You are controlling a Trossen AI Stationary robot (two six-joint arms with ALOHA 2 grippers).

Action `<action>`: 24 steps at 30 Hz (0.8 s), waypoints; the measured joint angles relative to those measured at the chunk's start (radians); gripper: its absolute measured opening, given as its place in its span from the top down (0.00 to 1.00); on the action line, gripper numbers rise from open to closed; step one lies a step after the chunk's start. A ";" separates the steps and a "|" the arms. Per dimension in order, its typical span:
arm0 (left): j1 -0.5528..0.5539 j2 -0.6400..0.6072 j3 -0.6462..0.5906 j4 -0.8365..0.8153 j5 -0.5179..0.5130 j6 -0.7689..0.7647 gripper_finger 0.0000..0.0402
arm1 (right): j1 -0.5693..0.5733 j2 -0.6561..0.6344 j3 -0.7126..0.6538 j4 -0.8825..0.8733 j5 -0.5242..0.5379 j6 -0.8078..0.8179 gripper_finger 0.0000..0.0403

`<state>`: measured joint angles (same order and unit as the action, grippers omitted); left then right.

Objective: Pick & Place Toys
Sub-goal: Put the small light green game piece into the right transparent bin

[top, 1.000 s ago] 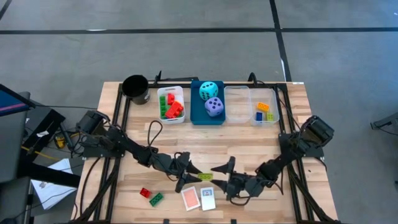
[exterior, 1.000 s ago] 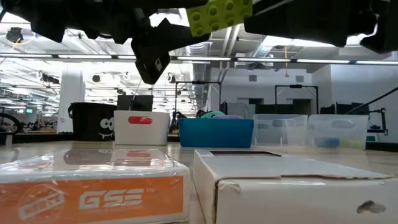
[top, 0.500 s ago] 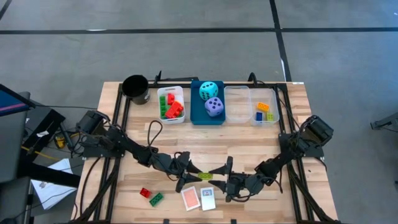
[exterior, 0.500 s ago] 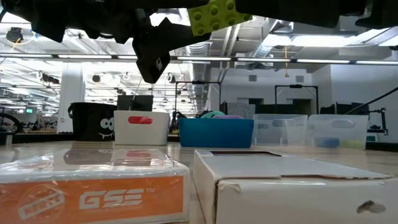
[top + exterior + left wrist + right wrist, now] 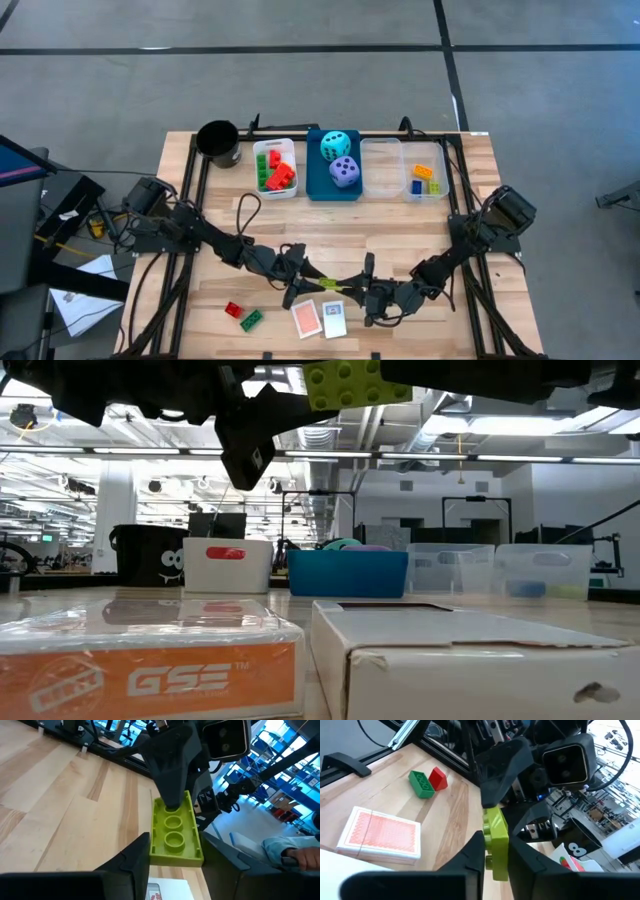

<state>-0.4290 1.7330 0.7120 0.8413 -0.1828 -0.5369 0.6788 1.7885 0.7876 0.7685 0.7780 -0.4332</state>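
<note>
— Lime-green plastic building brick (image 5: pixel 331 285): where is it?
— Held off the wooden table (image 5: pixel 400 225), above the two small cards (image 5: pixel 320 319) near the front edge, between both arms.
— How does it lie?
— Long axis runs straight from the left gripper (image 5: pixel 312 279) to the right gripper (image 5: pixel 356 288), one end toward each.
— And the fingers?
— Both pairs are clamped on it, each at its own end; the right fingers (image 5: pixel 470 855) pinch the brick's studded face and underside.

High cam overhead, low cam table-level, 2 wrist cams close
</note>
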 joint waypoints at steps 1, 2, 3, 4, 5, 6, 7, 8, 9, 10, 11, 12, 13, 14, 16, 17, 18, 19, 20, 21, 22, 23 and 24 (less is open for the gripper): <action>0.000 -0.001 0.000 0.000 0.000 0.000 0.66 | 0.000 0.000 0.000 0.000 0.000 0.000 0.88; 0.000 -0.001 0.000 0.000 0.000 0.000 0.64 | 0.000 0.000 0.000 0.000 0.000 0.003 0.88; 0.000 -0.001 0.000 0.000 -0.002 0.001 0.62 | 0.000 0.000 0.000 0.000 0.001 0.009 0.88; 0.000 -0.001 0.000 -0.004 -0.003 0.009 0.60 | 0.000 0.000 0.000 0.007 0.005 0.019 0.88; 0.000 0.000 0.000 -0.014 -0.004 0.014 0.57 | 0.000 -0.001 0.000 0.018 0.009 0.026 0.89; 0.000 0.001 -0.001 -0.021 -0.004 0.026 0.54 | -0.002 -0.002 0.001 0.023 0.011 0.028 0.89; 0.000 0.001 -0.001 -0.022 -0.004 0.044 0.51 | -0.002 -0.002 0.002 0.022 0.014 0.031 0.89; 0.000 0.001 -0.001 -0.018 -0.004 0.063 0.48 | -0.002 -0.002 0.002 0.016 0.018 0.036 0.88; 0.000 0.001 -0.001 -0.016 -0.002 0.078 0.45 | -0.003 -0.002 0.002 0.015 0.020 0.038 0.88; 0.000 0.001 -0.001 -0.017 0.000 0.094 0.43 | -0.002 -0.002 0.002 0.015 0.021 0.038 0.87; 0.003 0.001 -0.001 -0.018 0.000 0.111 0.41 | -0.001 -0.002 0.002 0.015 0.021 0.037 0.87; 0.005 0.001 -0.001 -0.017 0.001 0.129 0.38 | -0.001 -0.002 0.002 0.014 0.027 0.037 0.87; 0.007 0.001 -0.001 -0.017 0.001 0.149 0.37 | 0.000 -0.002 0.002 0.014 0.037 0.037 0.88; 0.012 0.001 -0.001 -0.018 0.002 0.168 0.35 | 0.000 -0.002 0.002 0.014 0.049 0.037 0.88; 0.019 0.001 -0.001 -0.033 0.004 0.199 0.32 | -0.002 -0.002 0.002 0.014 0.088 0.037 0.88; 0.023 0.001 -0.001 -0.050 0.004 0.215 0.31 | -0.001 -0.002 0.002 0.014 0.116 0.037 0.88; 0.028 0.001 -0.001 -0.070 0.004 0.228 0.30 | -0.001 -0.002 0.002 0.015 0.146 0.044 0.88; 0.032 0.001 -0.001 -0.091 0.004 0.245 0.30 | -0.001 -0.002 0.002 0.019 0.183 0.056 0.88; 0.037 0.001 -0.001 -0.116 0.004 0.254 0.29 | -0.001 -0.002 0.002 0.023 0.222 0.069 0.88; 0.043 0.001 -0.001 -0.146 0.004 0.264 0.29 | -0.001 -0.002 0.002 0.026 0.263 0.080 0.88; 0.049 0.001 -0.001 -0.181 -0.002 0.268 0.29 | 0.000 -0.004 0.001 0.025 0.307 0.087 0.88; 0.055 0.001 -0.001 -0.217 -0.011 0.268 0.30 | 0.000 -0.007 0.001 0.023 0.352 0.092 0.88; 0.060 0.001 -0.001 -0.248 -0.027 0.268 0.30 | 0.000 -0.010 0.001 0.024 0.392 0.093 0.87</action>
<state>-0.3686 1.7344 0.7109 0.5931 -0.2099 -0.2691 0.6785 1.7789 0.7887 0.7926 1.1705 -0.3397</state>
